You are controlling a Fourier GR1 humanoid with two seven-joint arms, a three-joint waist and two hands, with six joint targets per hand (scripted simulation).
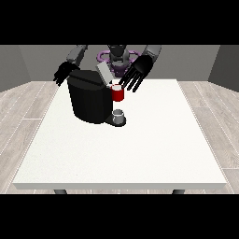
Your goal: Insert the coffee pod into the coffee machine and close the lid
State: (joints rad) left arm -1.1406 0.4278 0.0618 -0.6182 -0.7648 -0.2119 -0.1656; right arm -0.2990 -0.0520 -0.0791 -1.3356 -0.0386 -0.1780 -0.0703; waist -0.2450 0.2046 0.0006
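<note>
Near tabletop (140, 158) bare, wide room toward front edge. Small grey cup (119, 115) on machine's tray. Black coffee machine (88, 100) at back left, lid (103, 72) up. Pod not clearly visible; red part (118, 94) beside the hand at the view's right (137, 72), fingers spread, holding nothing. Hand at view's left (63, 73) behind machine, fingers spread. Judged: lid close next, press down.
</note>
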